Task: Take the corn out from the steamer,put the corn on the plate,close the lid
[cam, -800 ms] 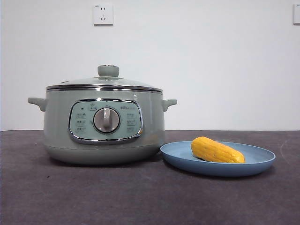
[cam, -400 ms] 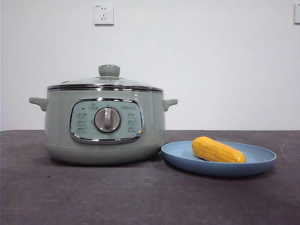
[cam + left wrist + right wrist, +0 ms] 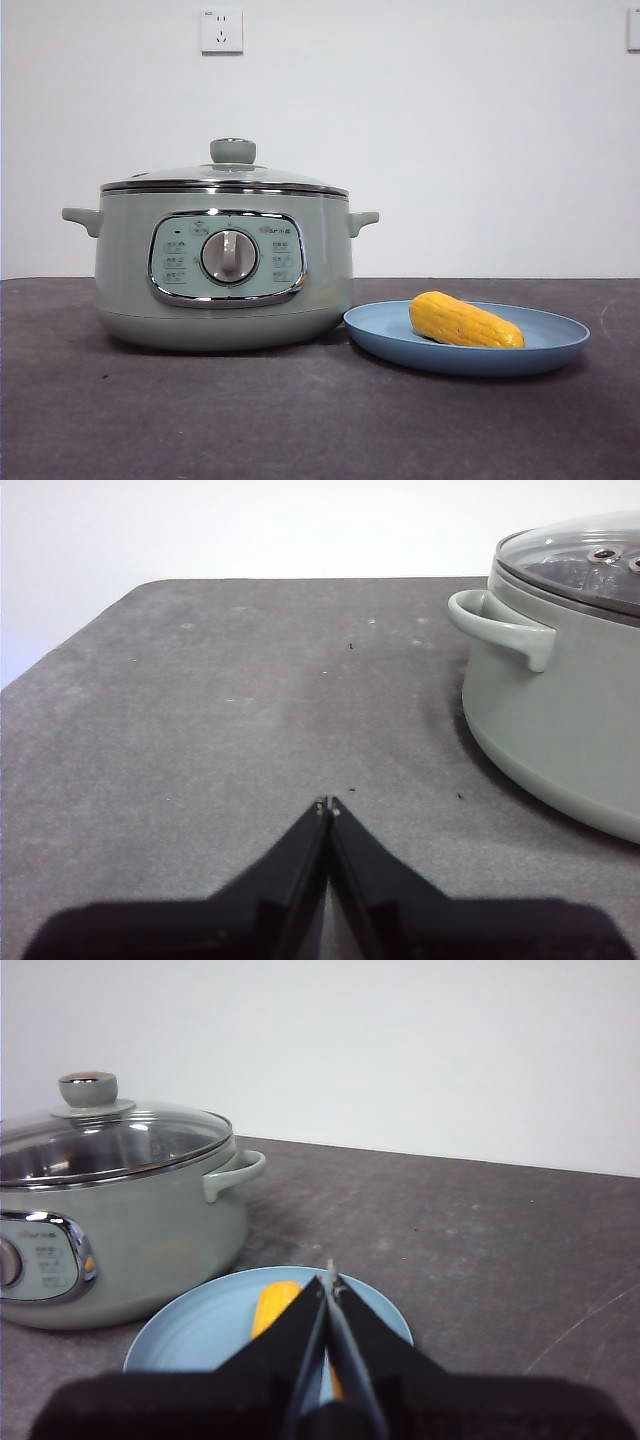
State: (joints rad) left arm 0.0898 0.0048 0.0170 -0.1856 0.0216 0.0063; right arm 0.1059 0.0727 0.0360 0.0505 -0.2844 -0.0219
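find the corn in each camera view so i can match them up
Front view: the corn lies on the plate, beside the steamer.
Left wrist view: not in it.
Right wrist view: the corn lies on the plate, partly behind the right gripper.
Shared landmark: the steamer.

Lighting even and bright in all three views; white wall slightly overexposed. Front view sharp. Soft, short shadows lie under the steamer (image 3: 224, 265) and under the plate (image 3: 466, 340), indicating diffuse overhead light. Small glare spots on the chrome panel frame and lid (image 3: 224, 178) rim. Right wrist view softer; lid glass reflects pale light, and the closed right gripper (image 3: 330, 1275) is blurred near the lens. Left wrist view: closed left gripper (image 3: 328, 805) similarly out of focus, table (image 3: 230, 700) grain clear.
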